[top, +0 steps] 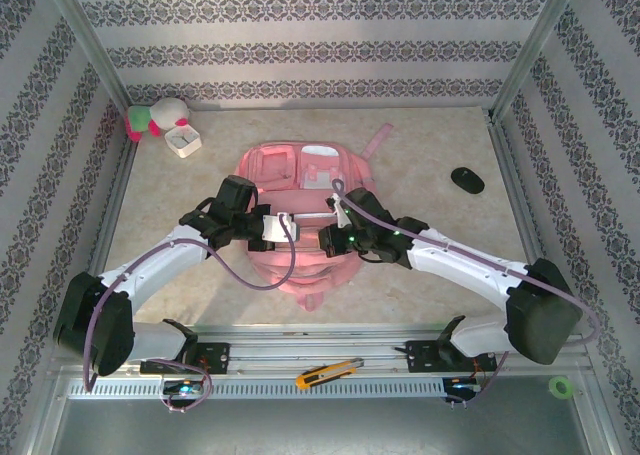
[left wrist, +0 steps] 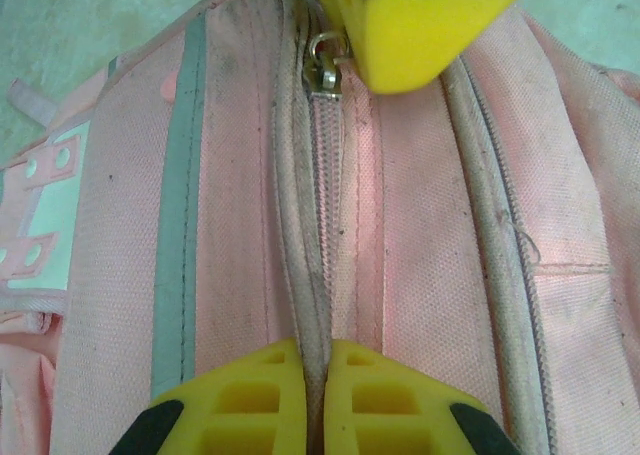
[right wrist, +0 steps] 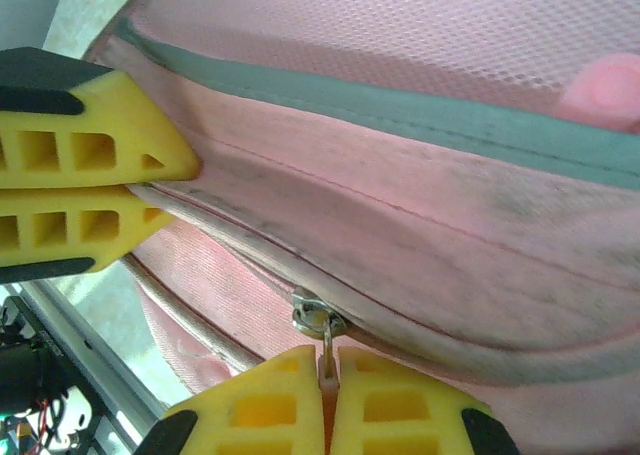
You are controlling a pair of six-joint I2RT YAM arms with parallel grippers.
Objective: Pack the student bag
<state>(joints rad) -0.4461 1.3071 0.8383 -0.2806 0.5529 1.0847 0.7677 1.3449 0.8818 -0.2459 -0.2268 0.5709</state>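
The student bag (top: 300, 170) lies flat in the middle of the table, a big pink fabric backpack. My left gripper (left wrist: 315, 347) is shut on the dirty pink piping beside the bag's zip (left wrist: 322, 175). It sits over the bag's near half in the top view (top: 264, 235). My right gripper (right wrist: 327, 353) is shut on the small pink tab of the metal zipper pull (right wrist: 317, 317), close to the right of the left one (top: 330, 239). In the left wrist view the right gripper's yellow fingers (left wrist: 420, 25) sit just past the zipper pull (left wrist: 325, 67). The zip looks closed between the two grippers.
A pink-and-white plush toy (top: 158, 120) and a small white box (top: 184, 141) lie at the back left. A black oval object (top: 467, 180) lies at the right. A yellow utility knife (top: 328, 373) and a green tape roll (top: 561, 386) rest on the near rail.
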